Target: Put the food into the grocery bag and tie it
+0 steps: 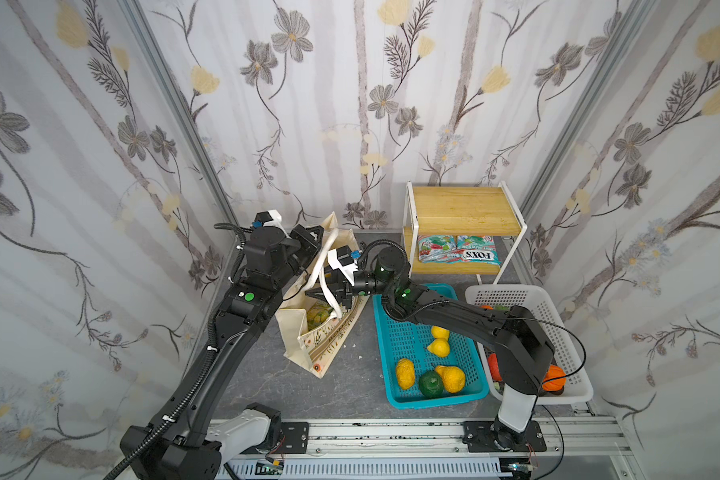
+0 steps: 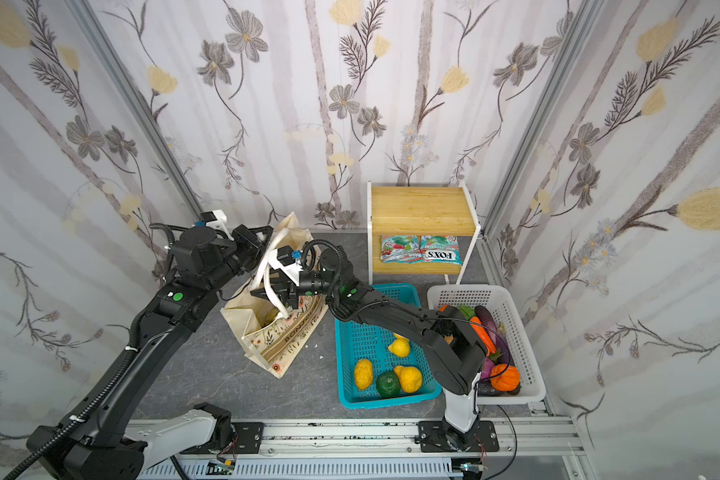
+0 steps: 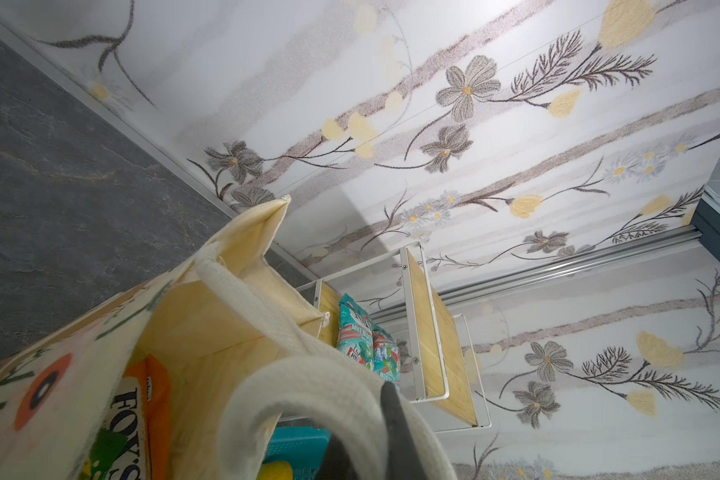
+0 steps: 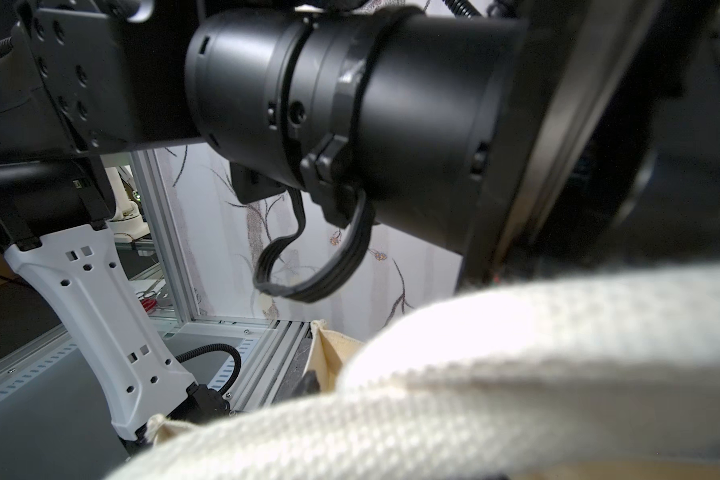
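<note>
Right gripper (image 1: 330,294) straddles the floral tote's (image 1: 308,353) white handle (image 1: 336,311); whether it grips is unclear. Left gripper (image 1: 316,237) is pinched on the other handle (image 3: 316,376).

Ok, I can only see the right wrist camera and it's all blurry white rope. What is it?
Observer: That is a white handle of the grocery bag. In a top view it runs between the jaws of the right gripper, over the bag's open mouth.
Operator: Is there any food in the bag?
Observer: Yes. The left wrist view looks inside and shows an orange-red candy packet.
Operator: Is anything left outside?
Observer: The blue basket beside the bag holds yellow fruits and a green one.
</note>
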You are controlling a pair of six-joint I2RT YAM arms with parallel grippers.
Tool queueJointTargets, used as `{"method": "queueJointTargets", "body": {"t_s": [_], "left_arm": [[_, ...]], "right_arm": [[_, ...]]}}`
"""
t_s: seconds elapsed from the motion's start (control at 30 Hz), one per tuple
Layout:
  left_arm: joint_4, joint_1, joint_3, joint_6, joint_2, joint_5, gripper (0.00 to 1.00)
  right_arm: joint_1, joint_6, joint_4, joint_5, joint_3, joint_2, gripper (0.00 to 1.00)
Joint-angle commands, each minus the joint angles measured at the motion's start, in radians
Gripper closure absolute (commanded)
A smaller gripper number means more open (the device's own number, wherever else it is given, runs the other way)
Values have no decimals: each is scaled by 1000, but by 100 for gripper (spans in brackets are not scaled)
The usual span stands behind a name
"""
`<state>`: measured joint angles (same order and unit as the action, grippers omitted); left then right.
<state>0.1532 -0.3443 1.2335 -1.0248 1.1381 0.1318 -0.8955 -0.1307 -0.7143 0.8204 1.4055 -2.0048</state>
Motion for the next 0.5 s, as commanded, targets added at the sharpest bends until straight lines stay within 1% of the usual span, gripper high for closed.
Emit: {"method": "queueJointTargets", "body": {"t_s": [0.0,0.1,0.17,0.23,0.33,0.4,0.47], "left_arm": [[-33,7,-11,5,-12,-5,100],[-35,14,-25,3,-19,-6,100],[-35,18,-31,3,-24,-4,100],[-35,28,-30,5,-28,0,100],[-36,54,-17,11,-38,2,100],[-35,84,-6,12,-46,5,100],[-34,123,7,12,-49,17,100]], "right_arm": [[0,-86,-155,-41,-4,-11,61],[1,-143,-223,-45,-20,-13,61],[2,-168,-242,-49,-23,-19,72],[3,-168,-226,-52,-25,-20,82],[9,-150,-159,-71,-38,-5,100],[14,-126,-101,-98,-58,20,100],[18,-87,4,-155,-66,50,100]]}}
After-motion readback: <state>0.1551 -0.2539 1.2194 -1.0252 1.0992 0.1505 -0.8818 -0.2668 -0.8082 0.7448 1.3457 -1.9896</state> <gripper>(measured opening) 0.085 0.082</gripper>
